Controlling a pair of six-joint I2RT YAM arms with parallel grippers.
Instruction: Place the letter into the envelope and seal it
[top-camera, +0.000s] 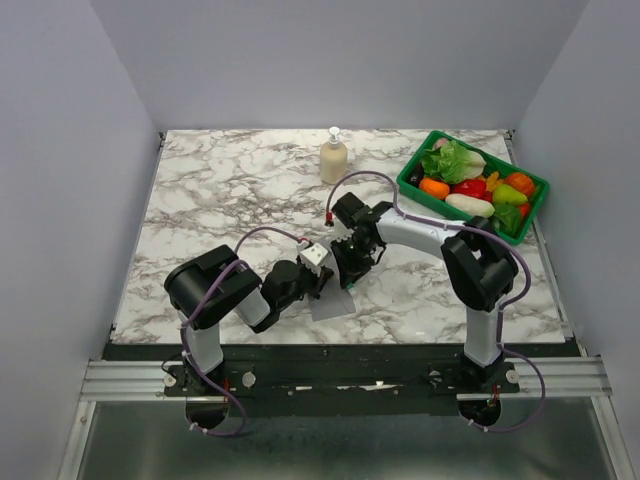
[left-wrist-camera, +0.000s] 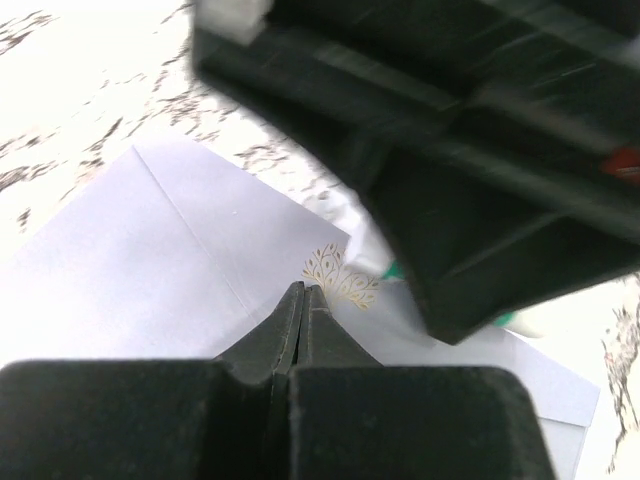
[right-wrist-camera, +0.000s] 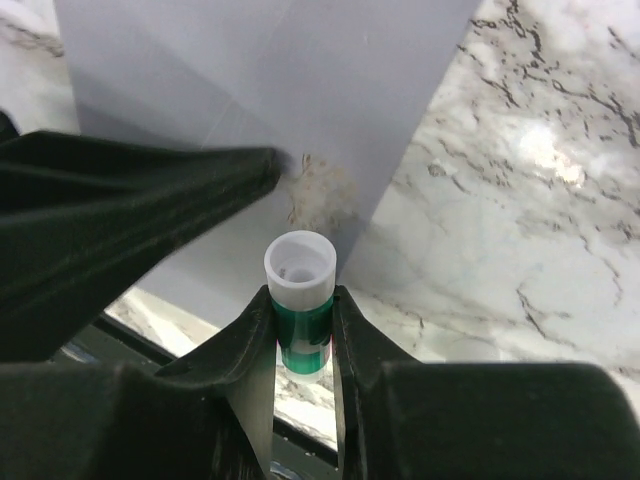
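The grey-lavender envelope lies flat on the marble near the table's front edge, with a gold leaf emblem at its flap. My left gripper is shut with nothing between its fingers, its tip resting on the envelope beside the emblem. My right gripper is shut on a green glue stick. The stick's white open end points up over the envelope, just short of the emblem. The two grippers meet over the envelope. The letter is out of view.
A beige pump bottle stands at the back centre. A green basket of toy vegetables sits at the back right. The table's front edge runs just below the envelope.
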